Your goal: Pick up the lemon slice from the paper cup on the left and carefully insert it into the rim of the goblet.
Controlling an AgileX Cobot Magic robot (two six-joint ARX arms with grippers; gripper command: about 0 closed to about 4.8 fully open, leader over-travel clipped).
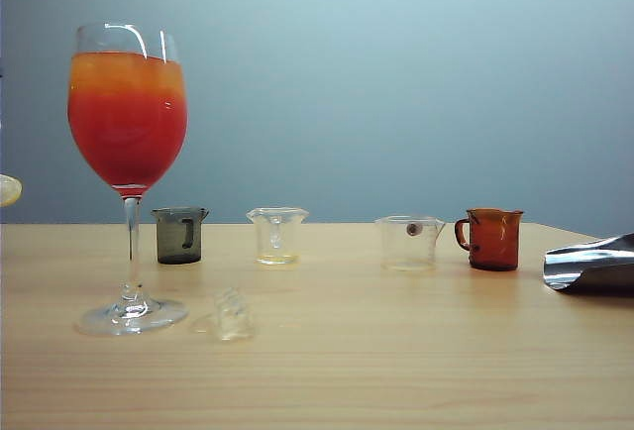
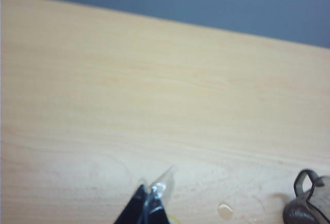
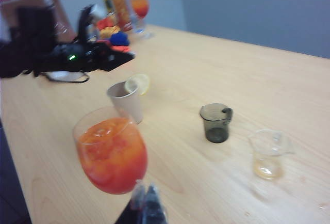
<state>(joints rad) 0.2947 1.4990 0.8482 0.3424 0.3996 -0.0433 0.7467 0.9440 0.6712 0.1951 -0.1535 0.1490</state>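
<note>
Close ahead of the right hand [image 3: 147,198], whose dark, glossy tips appear pressed together with nothing between them, stands the goblet [image 3: 111,152]: clear glass, round bowl, filled with a red-to-orange drink with ice at the surface. In the exterior view the goblet [image 1: 129,113] shows a thin stem and a flat round foot resting on the worktop [image 1: 396,351], a pale wood-grain surface with a smooth matt finish.

Beyond the goblet from the right hand stands the paper cup [image 3: 126,102], a plain off-white tapered cylinder. The lemon slice [image 3: 137,83], thin, round and pale yellow with a darker rind, sits upright at the cup's rim. It is well apart from both hands. In the exterior view only a sliver of the slice [image 1: 9,189] shows at the frame's edge.

To one side of the right hand stand a small smoky-grey beaker [image 3: 216,122] with a handle and a clear spouted beaker [image 3: 269,154] holding a trace of amber liquid. The exterior view adds another clear beaker [image 1: 409,242], an amber handled mug [image 1: 491,239], a small clear ribbed piece [image 1: 233,313] lying near the goblet's foot, and a shiny metallic object [image 1: 589,264] at the frame's edge.

The left hand [image 2: 149,203] hangs over bare worktop, its dark tips shut and pinching nothing. A droplet [image 2: 225,211] lies just beside it, and the grey beaker [image 2: 307,203] is near.
</note>
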